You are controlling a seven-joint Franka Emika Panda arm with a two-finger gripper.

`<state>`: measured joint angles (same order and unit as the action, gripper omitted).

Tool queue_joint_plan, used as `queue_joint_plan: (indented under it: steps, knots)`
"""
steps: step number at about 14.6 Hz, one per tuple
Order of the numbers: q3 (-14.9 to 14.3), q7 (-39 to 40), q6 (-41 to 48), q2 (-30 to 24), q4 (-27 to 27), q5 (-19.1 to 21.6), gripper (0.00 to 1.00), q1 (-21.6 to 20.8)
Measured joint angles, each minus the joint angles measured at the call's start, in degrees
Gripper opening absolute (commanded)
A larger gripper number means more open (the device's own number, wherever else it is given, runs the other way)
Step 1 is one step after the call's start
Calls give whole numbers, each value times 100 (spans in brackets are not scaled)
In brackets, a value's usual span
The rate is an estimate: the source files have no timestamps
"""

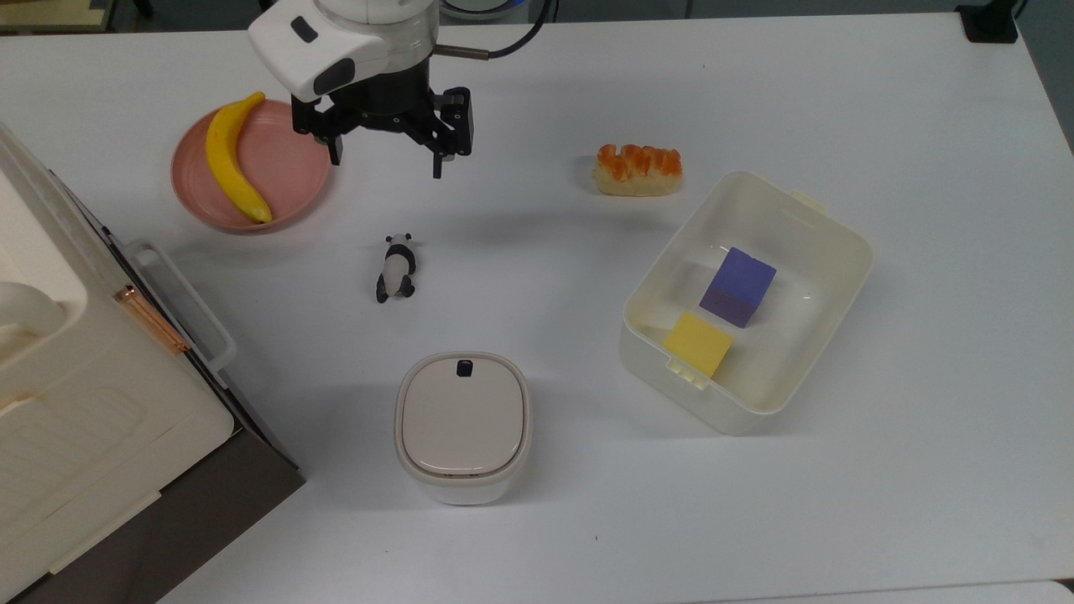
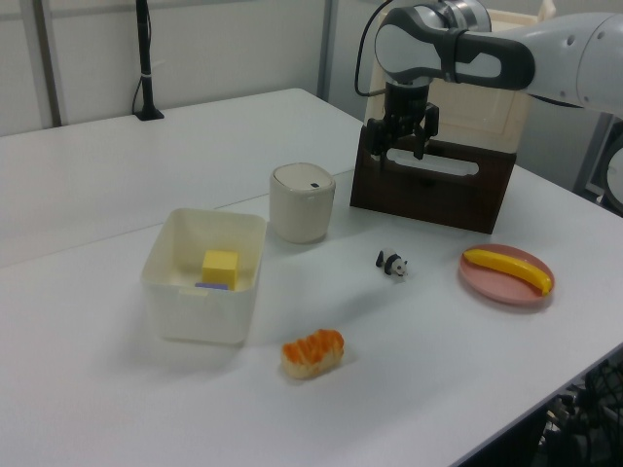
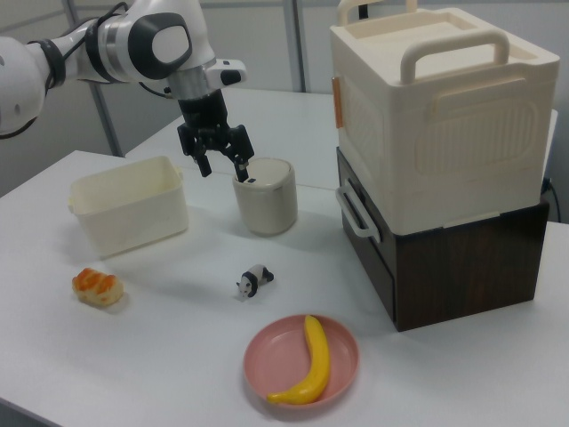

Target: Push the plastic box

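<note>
Inside, one plastic box (image 1: 826,252) holds two blocks (image 1: 738,287), untouched.

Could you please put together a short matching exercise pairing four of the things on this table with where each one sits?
Things:
1. yellow banana
2. purple cube
3. small black-and-white panda figurine
4. open black gripper

Places:
A. inside the cream-white plastic box
B. lying on the bare white table
C. on the round pink plate
D. in the air above the table, between the plate and the orange-topped bread piece in the top view

Pairs: 1-C, 2-A, 3-B, 4-D
</note>
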<state>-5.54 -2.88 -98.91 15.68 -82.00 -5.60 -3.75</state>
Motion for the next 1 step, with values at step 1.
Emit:
queue_joint_plan:
  steps: [1]
  knots:
    - [1, -8, 0, 0, 0, 44, 100, 0]
